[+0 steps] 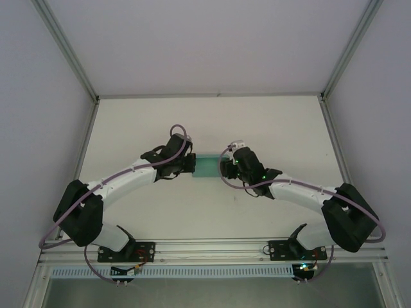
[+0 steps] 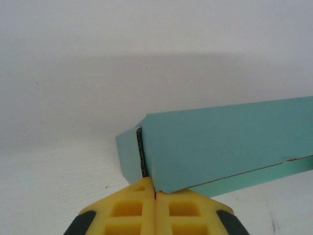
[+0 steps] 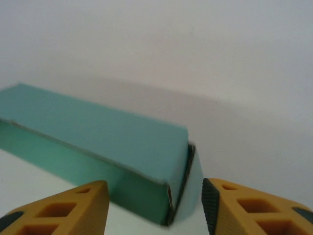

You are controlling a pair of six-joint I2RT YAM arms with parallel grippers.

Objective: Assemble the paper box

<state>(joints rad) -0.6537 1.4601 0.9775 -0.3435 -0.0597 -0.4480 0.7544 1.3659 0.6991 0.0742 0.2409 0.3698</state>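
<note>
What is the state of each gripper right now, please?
Left gripper: closed, fingertips at a corner of the paper box; a pinch cannot be confirmed.
Right gripper: open, one finger on either side of the paper box's end.

Just the setup stuff here. White table [image 1: 270, 128] takes up the middle of the overhead shot, plain matte top. Two aluminium frame posts run down to its far corners, one from 11 o'clock [image 1: 67, 51] and one from 1 o'clock [image 1: 350, 48], with a thin crossbar [image 1: 205, 95] joining them along the far edge. Pale wall panels [image 1: 205, 45] close it in at 12, 9 and 3 o'clock. Down at 6 o'clock there's a metal rail [image 1: 212, 247] along the near edge, and just below that a slotted strip [image 1: 212, 271]. From the left wrist camera, the tabletop [image 2: 49, 196] looks slightly textured.
</note>
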